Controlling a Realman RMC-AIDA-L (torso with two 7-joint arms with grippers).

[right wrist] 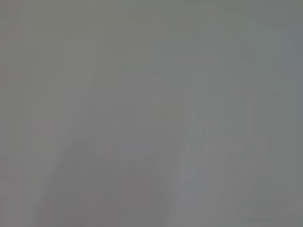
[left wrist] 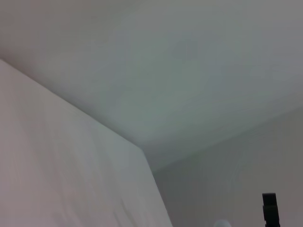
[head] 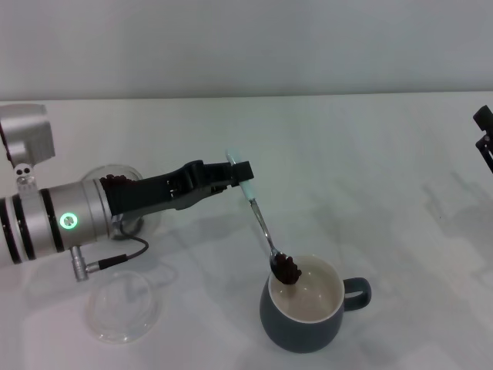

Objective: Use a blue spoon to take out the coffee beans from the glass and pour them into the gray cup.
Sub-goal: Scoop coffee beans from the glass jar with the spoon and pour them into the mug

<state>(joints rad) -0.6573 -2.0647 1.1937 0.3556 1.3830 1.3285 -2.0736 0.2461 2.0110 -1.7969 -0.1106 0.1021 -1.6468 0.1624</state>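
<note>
In the head view my left gripper [head: 240, 176] is shut on the pale blue handle end of the blue spoon [head: 260, 221]. The spoon slants down to the gray cup [head: 302, 321], and its bowl holds a small heap of coffee beans [head: 285, 268] just over the cup's far-left rim. The cup's cream inside looks bare. The glass [head: 127, 202] stands behind my left arm, mostly hidden, with dark beans showing at its top. My right gripper [head: 484, 135] is parked at the far right edge. The right wrist view shows only blank surface.
A shallow clear glass dish [head: 122, 306] lies on the white table [head: 370, 177] at the front left, below my left arm. The left arm's cable [head: 115, 258] hangs just above it.
</note>
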